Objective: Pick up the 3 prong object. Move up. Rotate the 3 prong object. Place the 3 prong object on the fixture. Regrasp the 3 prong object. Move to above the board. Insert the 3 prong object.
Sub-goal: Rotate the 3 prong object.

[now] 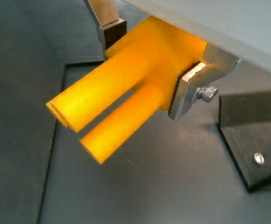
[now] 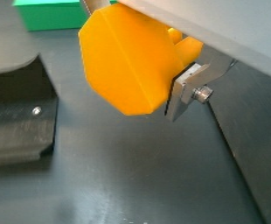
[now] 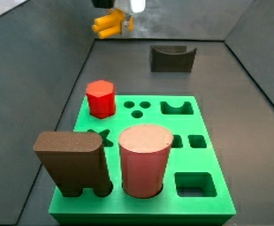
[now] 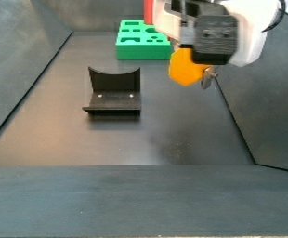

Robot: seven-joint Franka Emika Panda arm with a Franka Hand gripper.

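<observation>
Since the small yellow-orange plastic three-prong block [image 1: 126,83] hangs clamped between the silver-fingered gripper [image 4: 191,67], clear of the dark floor, the pick-up and lift look done. Resting it on the dark grey notched fixture [image 4: 111,91], regrasping and insertion into the flat green holed board [image 3: 199,154] remain; the fixture sits empty.

The end effector [image 4: 196,67] hangs raised above the floor, clear of it, at the far end in a side view [image 3: 116,22]. Its silver fingers [image 1: 197,87] are clamped on the 3 prong object [image 1: 126,87] (one finger shows plainly in both wrist views).
</observation>
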